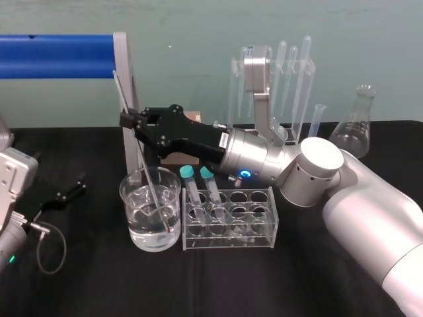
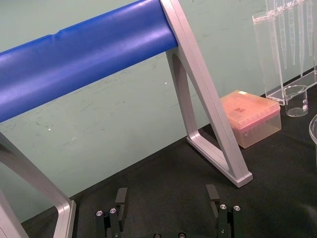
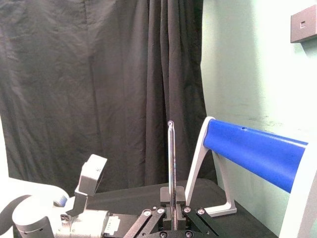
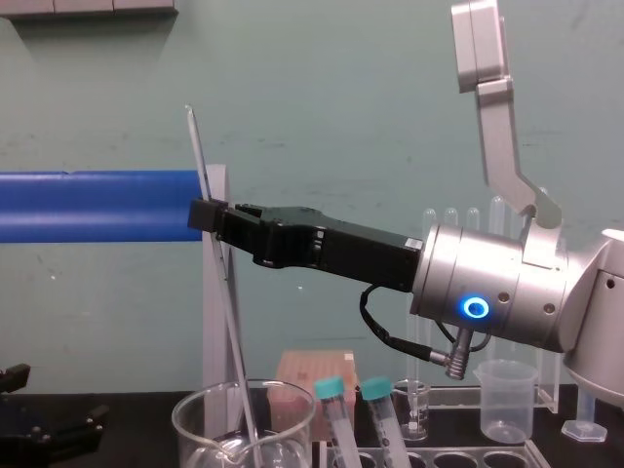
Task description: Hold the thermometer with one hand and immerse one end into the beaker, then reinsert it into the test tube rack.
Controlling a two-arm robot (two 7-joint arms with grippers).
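Dip step: right gripper clamps thermometer, tip in beaker, centre-left. Next: lift clear, shift right to rack. Left gripper parked, fingers apart.

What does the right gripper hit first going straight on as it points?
Likely nothing near: past the right gripper and thermometer the line runs to the black curtain. The grey frame leg stands close beside it; depth unclear. Left gripper idle, far left.
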